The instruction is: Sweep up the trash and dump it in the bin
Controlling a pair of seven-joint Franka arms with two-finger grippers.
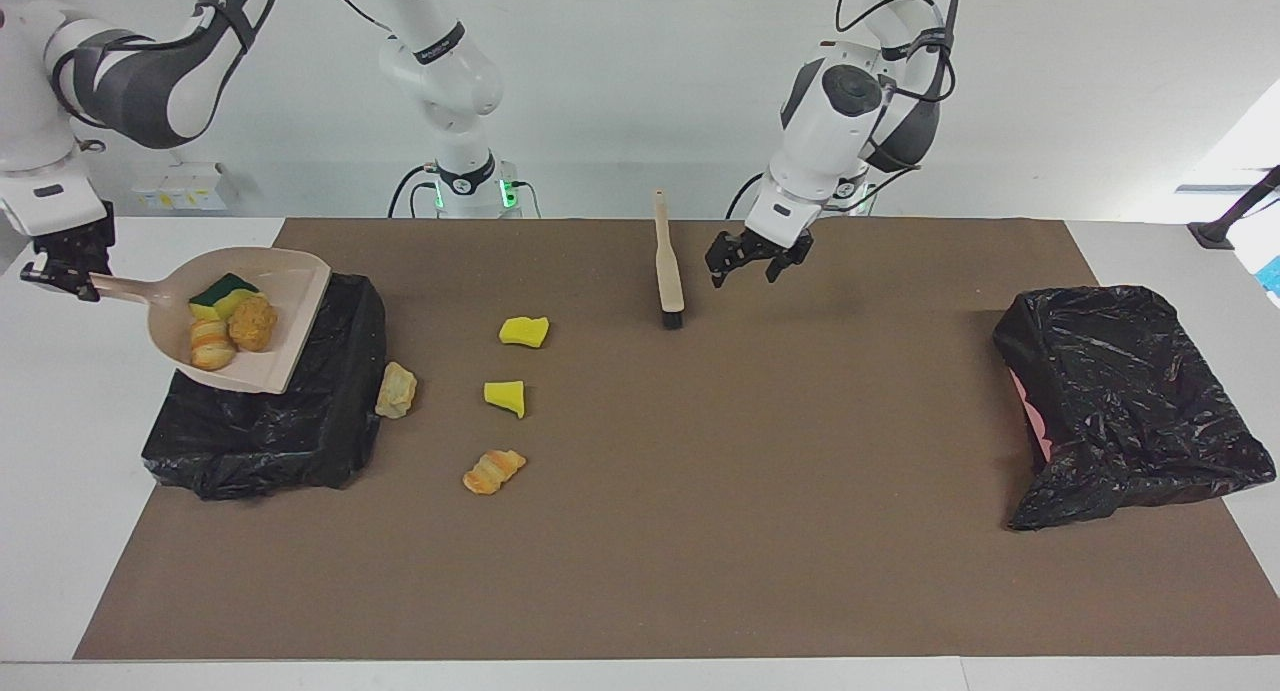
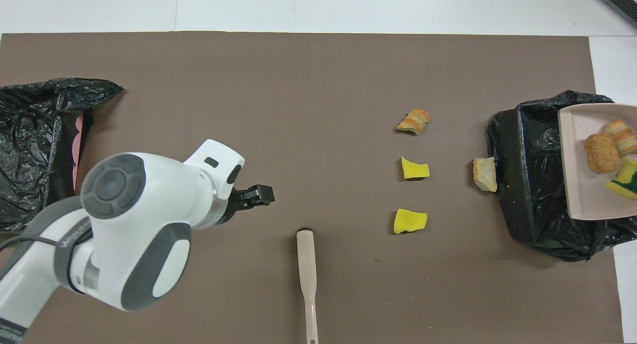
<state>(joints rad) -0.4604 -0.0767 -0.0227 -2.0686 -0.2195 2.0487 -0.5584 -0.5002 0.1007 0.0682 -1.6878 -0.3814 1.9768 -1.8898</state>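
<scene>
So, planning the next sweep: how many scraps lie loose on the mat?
4: two yellow sponge chunks, a croissant piece, a pale piece against the bin.
</scene>
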